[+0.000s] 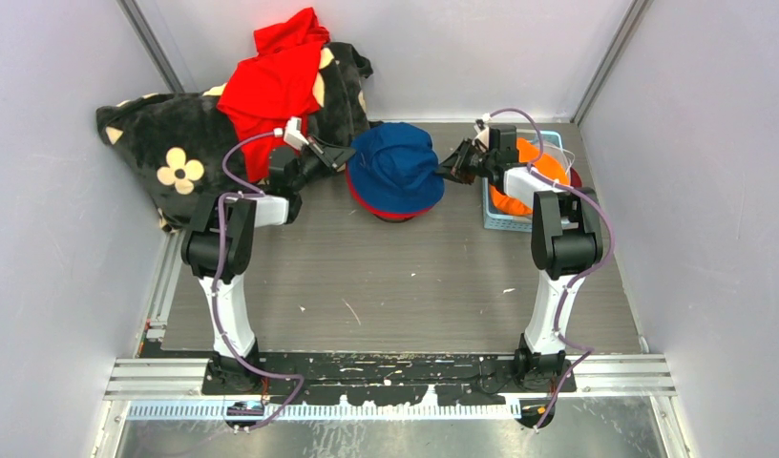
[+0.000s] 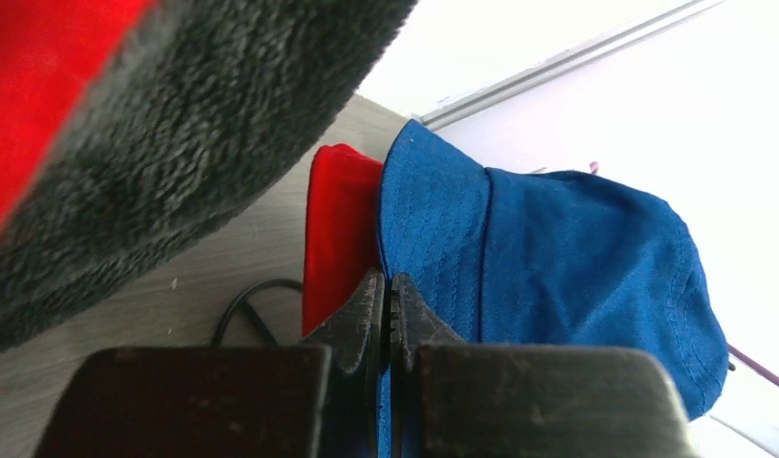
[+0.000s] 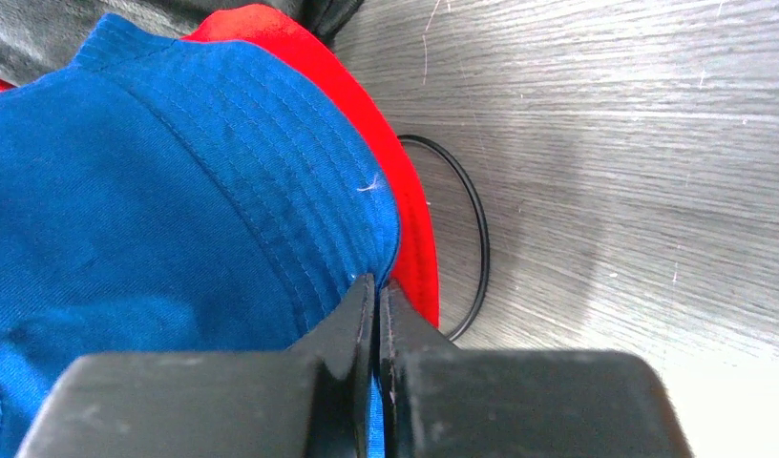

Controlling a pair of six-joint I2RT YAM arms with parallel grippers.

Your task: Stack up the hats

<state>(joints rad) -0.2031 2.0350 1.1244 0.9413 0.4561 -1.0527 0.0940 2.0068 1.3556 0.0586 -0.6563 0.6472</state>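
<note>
A blue bucket hat (image 1: 397,164) sits over a red hat (image 1: 390,212) at the back middle of the table. My left gripper (image 1: 346,156) is shut on the blue hat's left brim (image 2: 414,229). My right gripper (image 1: 447,168) is shut on its right brim (image 3: 300,219). The red hat's brim shows under the blue one in both wrist views (image 2: 338,229) (image 3: 410,210). An orange hat (image 1: 538,164) lies in the blue basket (image 1: 505,221) behind my right arm, with a maroon edge (image 1: 575,177) beside it.
A black blanket with cream flowers (image 1: 166,153) and a bright red garment (image 1: 276,81) are heaped at the back left, close to my left gripper. A thin black ring (image 3: 476,239) lies on the table under the hats. White walls close in the sides.
</note>
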